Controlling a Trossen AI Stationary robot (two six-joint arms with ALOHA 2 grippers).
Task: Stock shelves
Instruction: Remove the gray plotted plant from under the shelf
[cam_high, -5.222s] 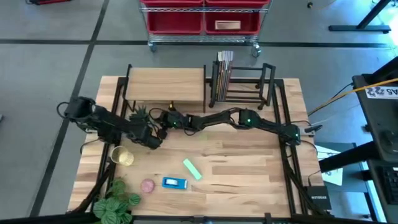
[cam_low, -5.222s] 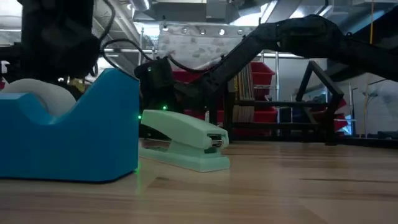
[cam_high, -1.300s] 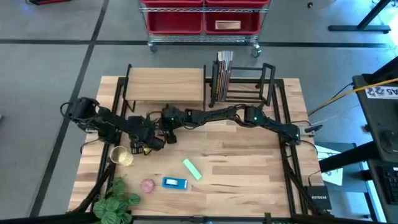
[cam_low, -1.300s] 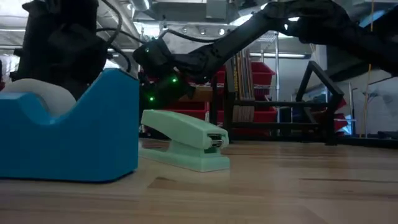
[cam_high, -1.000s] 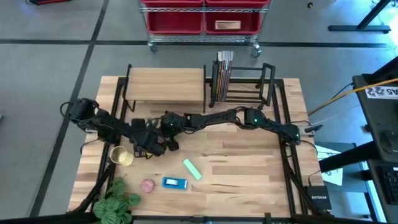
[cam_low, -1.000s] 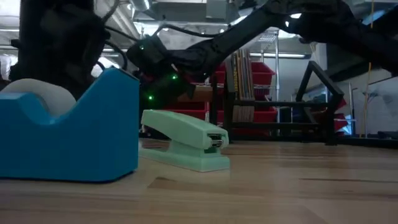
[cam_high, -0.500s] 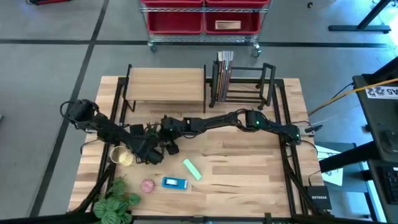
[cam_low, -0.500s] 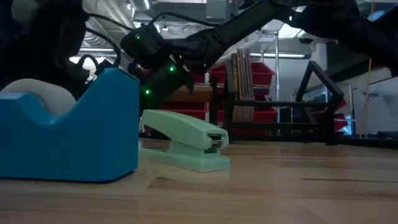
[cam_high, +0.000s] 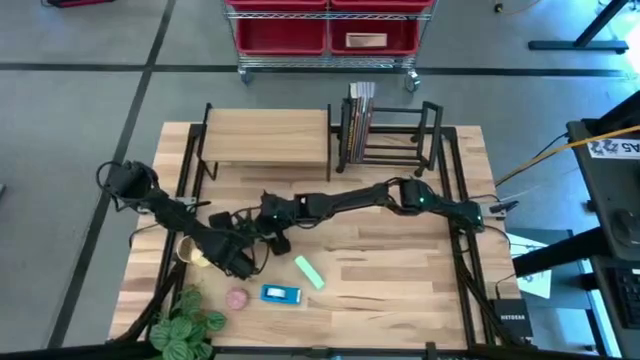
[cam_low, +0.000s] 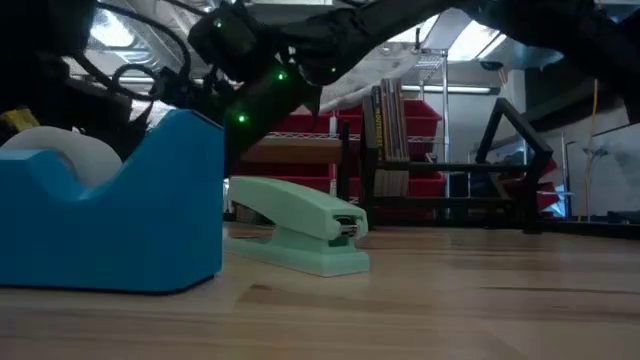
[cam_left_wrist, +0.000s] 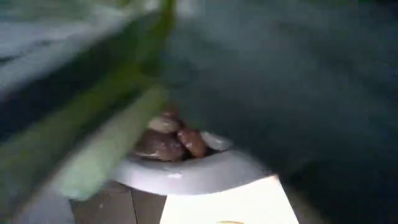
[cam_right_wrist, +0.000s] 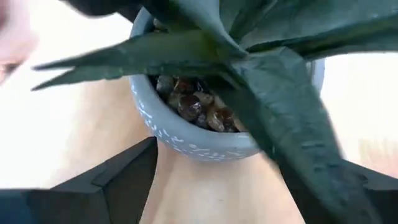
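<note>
Wooden table (cam_high: 400, 270), wood-topped shelf (cam_high: 267, 135) and black book rack (cam_high: 388, 130) at its far edge; my right gripper (cam_high: 262, 222) clamped on potted plant (cam_right_wrist: 211, 118); my left gripper (cam_high: 240, 262) beside it, fingers unclear.

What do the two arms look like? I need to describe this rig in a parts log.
Both arms are dark, slim and jointed. The left arm has thin black cables looping at its base. The right arm shows small green lights at its elbow and near its wrist. The right gripper's fingers are black and angular.
</note>
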